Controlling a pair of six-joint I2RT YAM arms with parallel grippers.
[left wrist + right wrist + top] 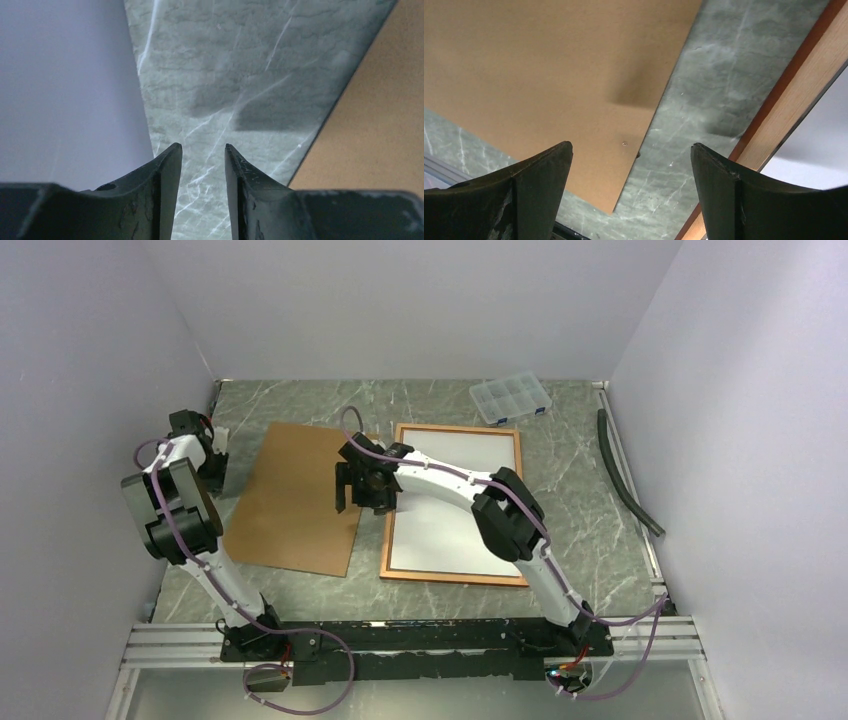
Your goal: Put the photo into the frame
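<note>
The frame (pixel 454 580), a thin reddish-brown wooden border, lies flat at mid-table. A plain white sheet (pixel 455 502) fills it, which looks like the photo lying face down; no printed side shows. My right gripper (pixel 362 496) hovers open over the strip of table between the frame's left rail (pixel 795 95) and the brown backing board (pixel 298 498), with nothing between its fingers (pixel 631 146). The white sheet (pixel 824 127) shows past that rail. My left gripper (pixel 216 446) is at the far left by the wall, beside the board's edge (pixel 382 125). Its jaws (pixel 202 146) stand narrowly apart and empty.
A small clear compartment box (pixel 511 398) sits at the back right. A black hose (pixel 626 476) runs along the right wall. White walls close in the table on three sides, and a metal rail (pixel 400 638) carrying both arm bases spans the near edge.
</note>
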